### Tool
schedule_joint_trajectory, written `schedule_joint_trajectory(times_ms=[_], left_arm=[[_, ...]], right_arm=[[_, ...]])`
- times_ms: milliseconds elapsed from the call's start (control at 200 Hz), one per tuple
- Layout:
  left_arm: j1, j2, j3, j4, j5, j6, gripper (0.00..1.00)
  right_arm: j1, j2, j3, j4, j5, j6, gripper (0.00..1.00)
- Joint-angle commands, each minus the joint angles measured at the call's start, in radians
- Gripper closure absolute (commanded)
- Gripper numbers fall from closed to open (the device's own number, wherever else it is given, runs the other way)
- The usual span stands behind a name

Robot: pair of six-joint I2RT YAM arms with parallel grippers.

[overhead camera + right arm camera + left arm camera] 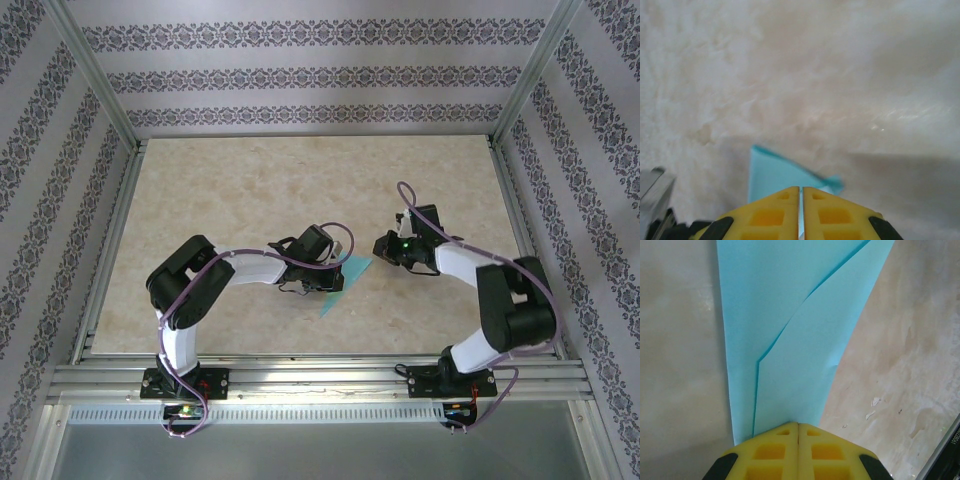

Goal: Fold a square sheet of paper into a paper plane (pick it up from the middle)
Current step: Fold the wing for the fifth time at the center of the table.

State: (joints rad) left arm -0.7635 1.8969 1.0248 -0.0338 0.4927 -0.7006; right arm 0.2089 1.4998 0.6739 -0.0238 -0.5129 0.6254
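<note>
Folded sheet of paper (pixel 347 285) near the centre of the counter (pixel 250 190).
Left hand (pixel 798 426): fingers shut flush, tips at the near end of the sheet, which lies long and narrow with overlapping flaps; pinching or pressing, apparently, the view does not settle which. Right hand (pixel 801 189): fingers together save a hairline slit, a sheet corner just beyond the tips.

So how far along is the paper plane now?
Done: the paper is folded, with overlapping flaps and a crease. In hand: the left gripper is shut on its edge, and the right gripper is closed near its corner. Left: it doesn't look like a finished dart, so more folds remain.
</note>
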Motion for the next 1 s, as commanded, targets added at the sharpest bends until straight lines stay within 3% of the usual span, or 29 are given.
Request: schedule_joint_trajectory(times_ms=[0, 125, 280, 580, 819, 994], left_arm=[[0.013, -0.025, 0.003, -0.057, 0.022, -0.005, 0.96], [0.012, -0.059, 0.013, -0.071, 0.004, 0.001, 0.87], [0.018, -0.131, -0.061, 0.038, 0.001, -0.025, 0.76], [0.094, -0.293, -0.165, 0.018, -0.074, -0.004, 0.61], [0.13, -0.226, -0.128, -0.052, -0.025, 0.033, 0.62], [0.129, -0.156, -0.064, -0.098, 0.025, 0.063, 0.7]], right_arm=[[0.031, -0.076, -0.068, 0.002, 0.011, 0.028, 0.89], [0.066, -0.163, -0.152, 0.024, 0.012, 0.074, 0.88], [0.129, -0.253, -0.238, 0.048, 0.051, 0.129, 0.85], [0.149, -0.262, -0.264, 0.074, 0.018, 0.18, 0.86], [0.15, -0.233, -0.256, 0.118, 0.003, 0.245, 0.85], [0.152, -0.228, -0.25, 0.125, 0.002, 0.273, 0.84]])
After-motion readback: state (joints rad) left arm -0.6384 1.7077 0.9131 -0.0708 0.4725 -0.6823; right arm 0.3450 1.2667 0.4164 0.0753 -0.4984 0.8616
